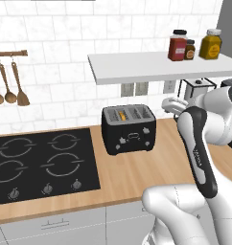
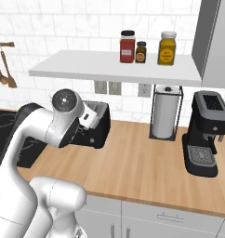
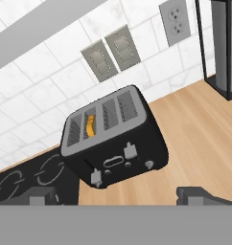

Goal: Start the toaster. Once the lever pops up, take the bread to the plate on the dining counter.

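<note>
The glossy black toaster (image 1: pixel 129 129) stands on the wood worktop against the tiled wall, right of the hob. The bread (image 3: pixel 90 125) sits down in its second slot from the left, with only the golden-orange crust showing. On the toaster's front, the left grey lever (image 3: pixel 95 178) sits lower than the right lever (image 3: pixel 130 150). My gripper (image 3: pixel 119 198) hovers in front of and above the toaster (image 3: pixel 113 139), open, fingertips wide apart with nothing between them. It touches nothing. The plate and the dining counter are out of view.
A black hob (image 1: pixel 41 162) lies left of the toaster. To the right stand a paper towel holder (image 2: pixel 165 111) and a black coffee machine (image 2: pixel 205 132). A white shelf (image 2: pixel 86 67) with jars hangs above the toaster. Bare worktop (image 2: pixel 137 162) lies between toaster and coffee machine.
</note>
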Controlling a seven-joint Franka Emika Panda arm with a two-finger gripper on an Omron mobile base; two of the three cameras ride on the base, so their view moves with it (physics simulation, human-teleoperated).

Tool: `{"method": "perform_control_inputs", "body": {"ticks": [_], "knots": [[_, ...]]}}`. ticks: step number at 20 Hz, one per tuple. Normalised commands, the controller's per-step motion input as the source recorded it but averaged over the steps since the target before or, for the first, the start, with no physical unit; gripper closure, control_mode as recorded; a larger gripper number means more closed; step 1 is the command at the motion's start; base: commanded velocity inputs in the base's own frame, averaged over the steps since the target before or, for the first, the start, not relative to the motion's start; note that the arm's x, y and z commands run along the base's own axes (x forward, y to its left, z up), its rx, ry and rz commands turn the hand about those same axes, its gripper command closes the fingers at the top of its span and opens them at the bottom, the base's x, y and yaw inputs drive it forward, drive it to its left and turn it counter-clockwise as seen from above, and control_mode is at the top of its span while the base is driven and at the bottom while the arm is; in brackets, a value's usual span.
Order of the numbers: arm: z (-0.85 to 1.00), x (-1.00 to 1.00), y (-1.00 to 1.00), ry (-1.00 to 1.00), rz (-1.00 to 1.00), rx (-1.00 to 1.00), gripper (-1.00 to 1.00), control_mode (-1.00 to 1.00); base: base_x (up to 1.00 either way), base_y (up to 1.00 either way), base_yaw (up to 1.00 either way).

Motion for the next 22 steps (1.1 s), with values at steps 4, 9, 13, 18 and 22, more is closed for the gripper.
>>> {"method": "perform_control_inputs", "body": {"ticks": [4,9,13,18,22], "knots": [[0.00,0.00,0.00,0.00,0.00,0.00,-1.00,-1.00,0.00,0.00,0.00],[0.00,0.00,0.00,0.00,0.00,0.00,-1.00,-1.00,0.00,0.00,0.00],[0.00,0.00,0.00,0.00,0.00,0.00,-1.00,-1.00,0.00,0.00,0.00],[0.00,0.00,0.00,0.00,0.00,0.00,-1.00,-1.00,0.00,0.00,0.00],[0.00,0.00,0.00,0.00,0.00,0.00,-1.00,-1.00,0.00,0.00,0.00]]}}
